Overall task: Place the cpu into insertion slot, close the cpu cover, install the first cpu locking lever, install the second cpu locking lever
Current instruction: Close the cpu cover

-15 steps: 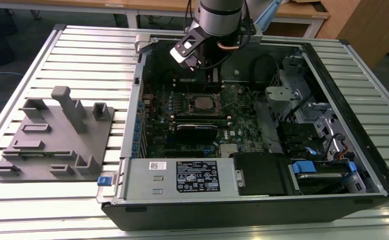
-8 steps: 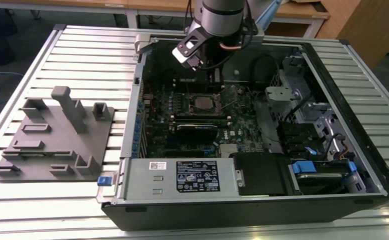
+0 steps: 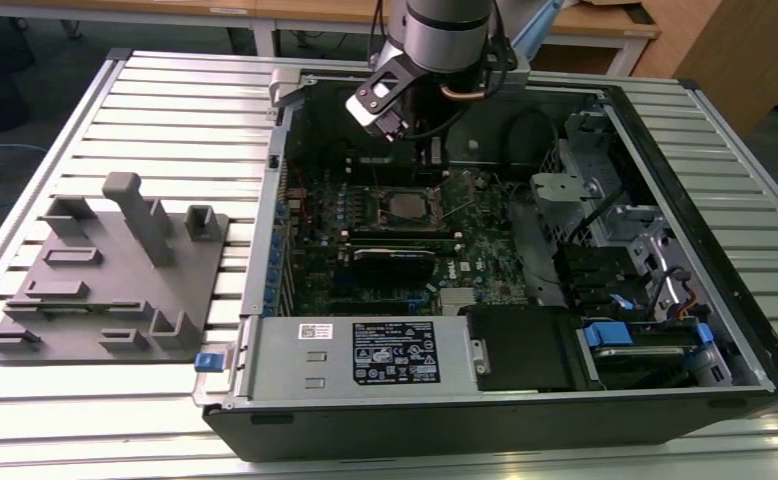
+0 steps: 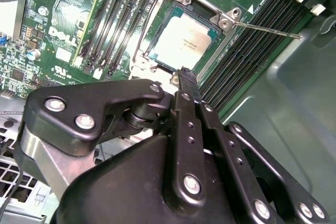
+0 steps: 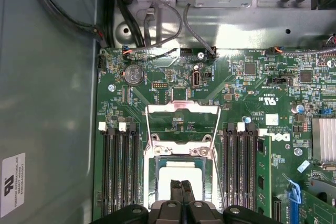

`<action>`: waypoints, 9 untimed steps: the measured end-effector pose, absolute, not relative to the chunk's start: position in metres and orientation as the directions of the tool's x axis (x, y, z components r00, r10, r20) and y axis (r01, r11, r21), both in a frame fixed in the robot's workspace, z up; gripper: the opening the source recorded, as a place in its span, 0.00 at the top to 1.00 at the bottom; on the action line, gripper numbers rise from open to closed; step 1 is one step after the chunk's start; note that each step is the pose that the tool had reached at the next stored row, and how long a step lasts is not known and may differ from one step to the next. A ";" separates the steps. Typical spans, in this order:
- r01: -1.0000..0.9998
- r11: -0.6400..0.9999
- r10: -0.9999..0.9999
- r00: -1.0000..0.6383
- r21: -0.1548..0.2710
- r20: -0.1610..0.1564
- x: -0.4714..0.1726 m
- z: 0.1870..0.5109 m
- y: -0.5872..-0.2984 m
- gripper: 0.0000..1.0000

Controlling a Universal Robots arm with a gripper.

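The cpu (image 4: 184,43), a flat square chip with a pale grey metal top, lies in the insertion slot (image 4: 140,59) on the green motherboard. The cpu cover (image 5: 182,109), a thin silvery frame, stands swung open off the slot, with green board showing through its window. A thin wire locking lever (image 4: 268,30) sticks out free from one corner of the slot. My gripper (image 4: 185,74) hovers just over the chip's edge, shut with nothing between its fingers; it also shows as gripper (image 5: 181,184). In the exterior view the gripper (image 3: 428,160) hangs inside the case above the slot (image 3: 408,206).
Long black memory slots (image 4: 247,40) flank the socket on both sides. The open case has a power supply (image 3: 362,352) at the front and a drive cage with blue tabs (image 3: 629,335) on the exterior view's right. A grey fixture block (image 3: 102,270) sits on the slatted table at the left.
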State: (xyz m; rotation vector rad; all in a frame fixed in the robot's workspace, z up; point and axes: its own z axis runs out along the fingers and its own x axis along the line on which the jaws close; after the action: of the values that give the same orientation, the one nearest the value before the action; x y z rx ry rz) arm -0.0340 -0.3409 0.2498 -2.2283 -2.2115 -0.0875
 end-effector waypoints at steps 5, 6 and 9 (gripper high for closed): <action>0.999 -0.009 0.999 0.007 0.039 0.040 -0.029 0.250 -0.341 0.89; 0.999 -0.009 0.999 0.007 0.038 0.040 -0.029 0.250 -0.341 0.89; 0.999 -0.009 0.999 0.007 0.039 0.040 -0.029 0.249 -0.341 0.89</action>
State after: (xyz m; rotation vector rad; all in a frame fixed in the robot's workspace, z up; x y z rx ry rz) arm -0.0290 -0.3409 0.2494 -2.2285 -2.2112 -0.0875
